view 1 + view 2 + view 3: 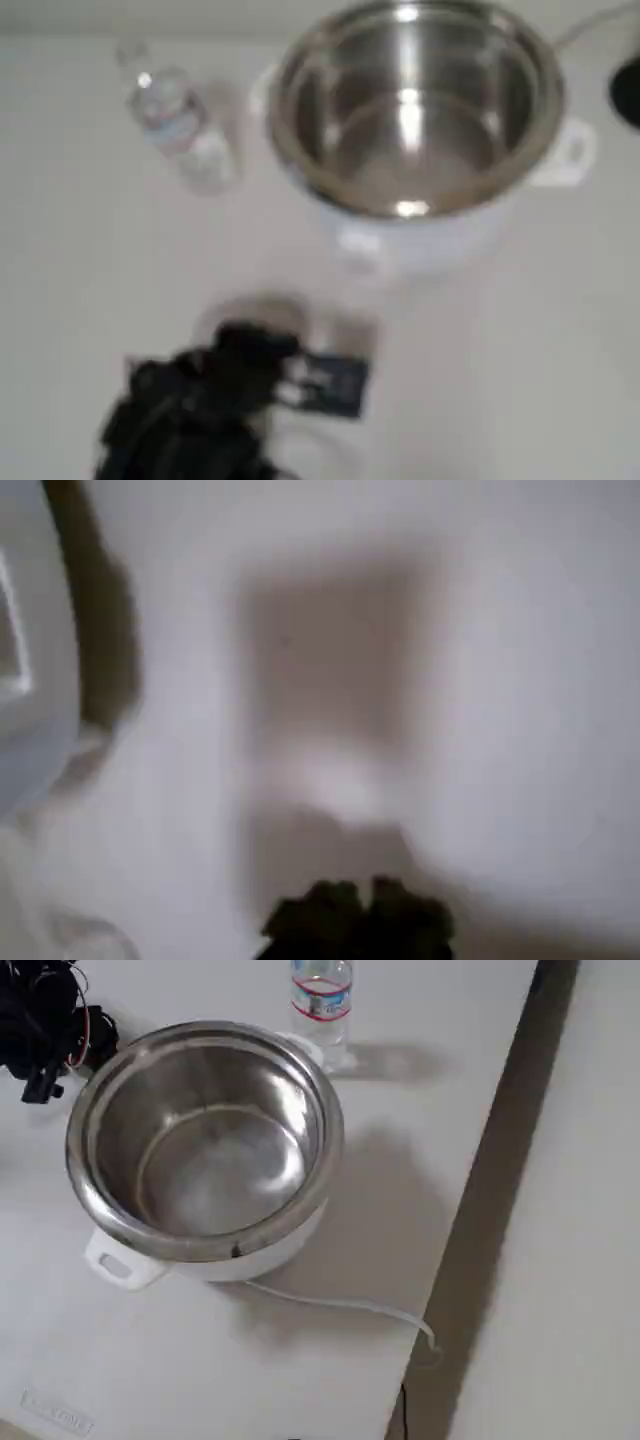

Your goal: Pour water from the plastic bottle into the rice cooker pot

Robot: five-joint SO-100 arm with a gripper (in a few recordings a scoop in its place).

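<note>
Plastic bottle [172, 125] stands upright on the surface [520, 350], left of the rice cooker pot [415, 105] in the overhead view. It lies well apart from the fingers [357, 905], up and slightly left of the arm. The fingers are shut.

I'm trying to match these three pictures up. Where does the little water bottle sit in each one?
Overhead view: the plastic bottle stands upper left, left of the rice cooker pot, apart from it.
Fixed view: the bottle is at the top centre, cut off by the edge, just beyond the pot's far rim.
Wrist view: too blurred to pick the bottle out.
Shared landmark: the shiny pot in its white cooker body.
</note>
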